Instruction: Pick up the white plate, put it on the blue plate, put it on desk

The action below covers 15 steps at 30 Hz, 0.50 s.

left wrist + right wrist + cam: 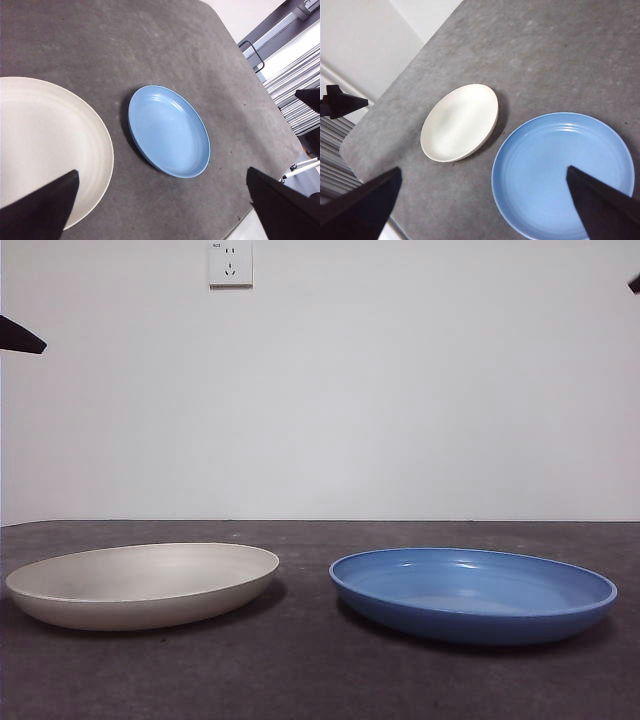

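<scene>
The white plate [145, 583] sits on the desk [320, 680] at the left. The blue plate [472, 591] sits beside it at the right, a small gap between them. Both are empty. The left wrist view shows the white plate [45, 145] under my left gripper [165, 210], which is open and high above the desk, with the blue plate [169, 131] beyond. My right gripper [485, 210] is open and high over the blue plate [562, 172], with the white plate [460, 121] further off. Both arms show only as black tips at the front view's top corners.
A white wall with a power socket [230, 262] stands behind the desk. The desk's edge and a metal rack [295, 90] show in the left wrist view; the desk's rounded corner [350, 145] shows in the right wrist view.
</scene>
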Motion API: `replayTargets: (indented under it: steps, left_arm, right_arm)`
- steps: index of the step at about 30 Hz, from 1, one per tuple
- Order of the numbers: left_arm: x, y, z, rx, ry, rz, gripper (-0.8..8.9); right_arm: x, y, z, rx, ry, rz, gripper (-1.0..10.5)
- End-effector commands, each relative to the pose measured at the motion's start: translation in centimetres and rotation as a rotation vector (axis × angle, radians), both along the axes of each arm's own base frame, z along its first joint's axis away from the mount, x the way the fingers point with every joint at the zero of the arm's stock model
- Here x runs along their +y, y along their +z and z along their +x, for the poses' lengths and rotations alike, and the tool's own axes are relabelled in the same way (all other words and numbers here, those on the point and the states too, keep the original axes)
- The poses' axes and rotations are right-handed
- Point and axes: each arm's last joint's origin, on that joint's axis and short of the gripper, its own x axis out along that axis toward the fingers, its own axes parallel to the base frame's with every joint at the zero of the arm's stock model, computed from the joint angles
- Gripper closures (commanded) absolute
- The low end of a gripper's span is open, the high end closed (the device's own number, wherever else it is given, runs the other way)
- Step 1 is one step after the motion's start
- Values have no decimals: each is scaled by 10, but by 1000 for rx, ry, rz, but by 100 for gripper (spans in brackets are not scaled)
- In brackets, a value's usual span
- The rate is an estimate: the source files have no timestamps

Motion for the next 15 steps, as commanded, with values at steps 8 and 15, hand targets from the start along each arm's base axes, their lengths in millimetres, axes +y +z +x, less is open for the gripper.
replayTargets:
  steps: [8,15]
  left_arm:
    - [3,1,3,96,21,8,250]
    - [14,-1,38,285,77,65,252]
  right_arm:
    - [1,5,-1,-15,19,4,343]
    - [2,5,-2,-10,67,34,343]
